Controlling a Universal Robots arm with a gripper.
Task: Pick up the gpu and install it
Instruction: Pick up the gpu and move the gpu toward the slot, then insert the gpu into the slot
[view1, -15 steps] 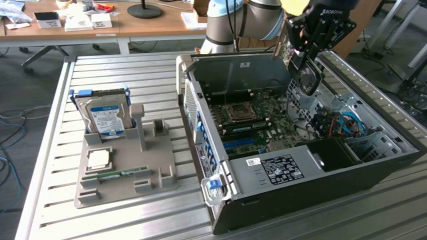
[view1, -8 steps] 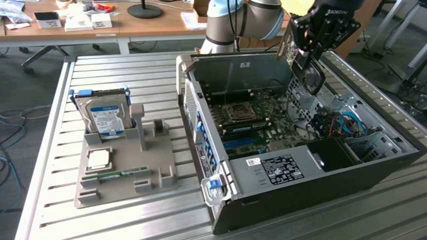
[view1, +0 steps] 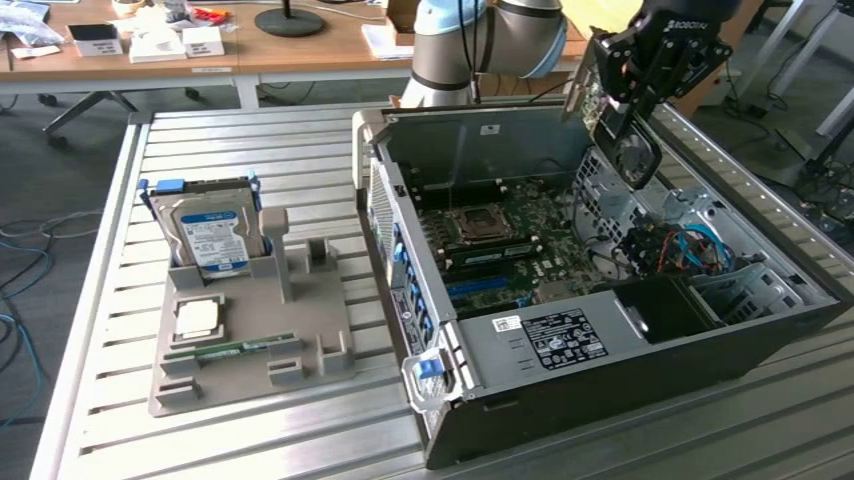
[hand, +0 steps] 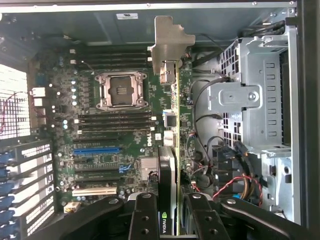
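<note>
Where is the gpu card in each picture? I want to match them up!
Exterior view: the gpu hangs in the jaws above the open computer case, toward the exterior view's right.
Wrist view: the gpu is seen edge-on between the jaws, over the motherboard.
Shared landmark: the square CPU socket on the board below the card.

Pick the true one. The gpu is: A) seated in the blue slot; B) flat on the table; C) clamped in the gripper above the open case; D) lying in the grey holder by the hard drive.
C: the gripper pinches the gpu edge-on over the motherboard.
</note>
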